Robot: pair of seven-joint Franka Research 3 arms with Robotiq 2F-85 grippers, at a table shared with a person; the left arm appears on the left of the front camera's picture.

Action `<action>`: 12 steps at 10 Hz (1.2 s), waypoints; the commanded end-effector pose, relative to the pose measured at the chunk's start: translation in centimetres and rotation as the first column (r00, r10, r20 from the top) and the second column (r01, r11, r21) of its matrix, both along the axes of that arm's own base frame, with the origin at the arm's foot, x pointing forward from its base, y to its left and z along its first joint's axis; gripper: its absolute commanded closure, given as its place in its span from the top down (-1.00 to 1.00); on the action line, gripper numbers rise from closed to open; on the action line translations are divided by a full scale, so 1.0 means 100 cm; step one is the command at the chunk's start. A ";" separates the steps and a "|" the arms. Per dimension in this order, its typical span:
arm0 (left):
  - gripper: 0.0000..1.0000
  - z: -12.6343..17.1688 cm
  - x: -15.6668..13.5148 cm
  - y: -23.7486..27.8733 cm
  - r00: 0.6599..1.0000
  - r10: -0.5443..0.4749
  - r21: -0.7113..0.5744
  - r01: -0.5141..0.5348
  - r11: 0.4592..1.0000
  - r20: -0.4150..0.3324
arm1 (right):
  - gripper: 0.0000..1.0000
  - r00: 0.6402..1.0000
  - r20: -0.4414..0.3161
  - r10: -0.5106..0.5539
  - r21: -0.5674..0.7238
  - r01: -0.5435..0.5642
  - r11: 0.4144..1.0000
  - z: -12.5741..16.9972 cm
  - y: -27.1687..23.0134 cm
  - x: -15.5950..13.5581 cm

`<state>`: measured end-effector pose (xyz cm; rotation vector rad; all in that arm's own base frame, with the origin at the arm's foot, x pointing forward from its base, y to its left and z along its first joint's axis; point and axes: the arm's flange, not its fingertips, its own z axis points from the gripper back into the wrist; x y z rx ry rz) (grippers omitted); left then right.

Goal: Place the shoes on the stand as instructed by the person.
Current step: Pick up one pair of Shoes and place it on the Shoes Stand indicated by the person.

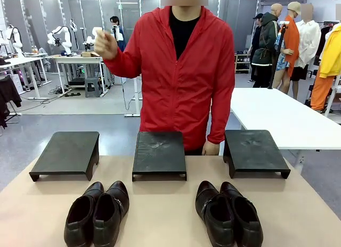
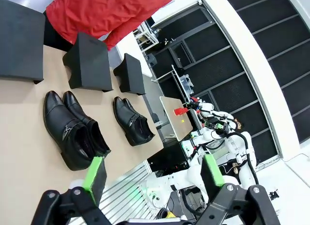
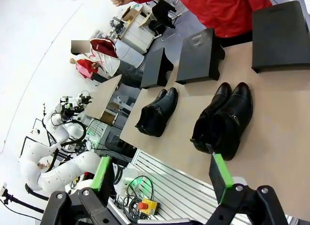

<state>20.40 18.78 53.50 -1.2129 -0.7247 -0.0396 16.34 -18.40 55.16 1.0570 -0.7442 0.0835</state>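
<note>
Both robot hands hung released over the near side of the worktop (image 1: 160, 220). The left hand (image 2: 152, 169) had its green-padded fingers spread with nothing between them, and so did the right hand (image 3: 160, 167).

Nearest lay the shoes, a left pair (image 1: 98, 212) and a right pair (image 1: 228, 212), well apart, heels toward the robot and toes toward the stands. Their glossy leather would probably be slippery under the pads. The soles and heel backs looked stiff, the uppers softer, and the weight modest. The open collar at the heel seemed the best hold, with one finger inside and one outside. Within each pair the shoes touched side by side, so a finger would find little room between them.

Beyond them stood three black stands with bare tops: the left stand (image 1: 66, 154), middle stand (image 1: 160, 154) and right stand (image 1: 254, 151). Nothing lay between the shoes and the stands.

Behind the middle stand the person (image 1: 184, 71) rested a lowered hand (image 1: 211, 147) just beside the right stand, possibly in the way there. Their raised hand (image 1: 105, 44) pointed out no stand I could tell.
</note>
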 end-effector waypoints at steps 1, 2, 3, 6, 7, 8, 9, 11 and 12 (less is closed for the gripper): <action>1.00 0.004 0.002 0.002 0.999 -0.013 -0.003 0.013 1.000 0.030 | 1.00 1.000 0.024 0.008 -0.001 -0.008 1.000 0.001 0.000 0.000; 1.00 0.004 0.002 0.002 0.999 -0.013 -0.003 0.013 1.000 0.030 | 1.00 1.000 0.024 0.008 -0.001 -0.008 1.000 0.001 0.000 0.000; 1.00 0.004 0.002 0.002 0.999 -0.013 -0.003 0.013 1.000 0.030 | 1.00 1.000 0.024 0.008 -0.001 -0.008 1.000 0.001 0.000 0.000; 1.00 0.004 0.002 0.002 0.999 -0.013 -0.003 0.013 1.000 0.030 | 1.00 1.000 0.024 0.008 -0.001 -0.008 1.000 0.001 0.000 0.000; 1.00 0.004 0.002 0.002 0.999 -0.013 -0.003 0.013 1.000 0.030 | 1.00 1.000 0.024 0.008 -0.001 -0.008 1.000 0.001 0.000 0.000; 1.00 0.004 0.002 0.002 0.999 -0.013 -0.003 0.013 1.000 0.030 | 1.00 1.000 0.024 0.008 -0.001 -0.008 1.000 0.001 0.000 0.000; 1.00 0.004 0.002 0.002 0.999 -0.013 -0.003 0.013 1.000 0.030 | 1.00 1.000 0.024 0.008 -0.001 -0.008 1.000 0.001 0.000 0.000; 1.00 0.004 0.002 0.002 0.999 -0.013 -0.003 0.013 1.000 0.030 | 1.00 1.000 0.024 0.008 -0.001 -0.008 1.000 0.001 0.000 0.000; 1.00 0.004 0.002 0.002 0.999 -0.013 -0.003 0.013 1.000 0.030 | 1.00 1.000 0.024 0.008 -0.001 -0.008 1.000 0.001 0.000 0.000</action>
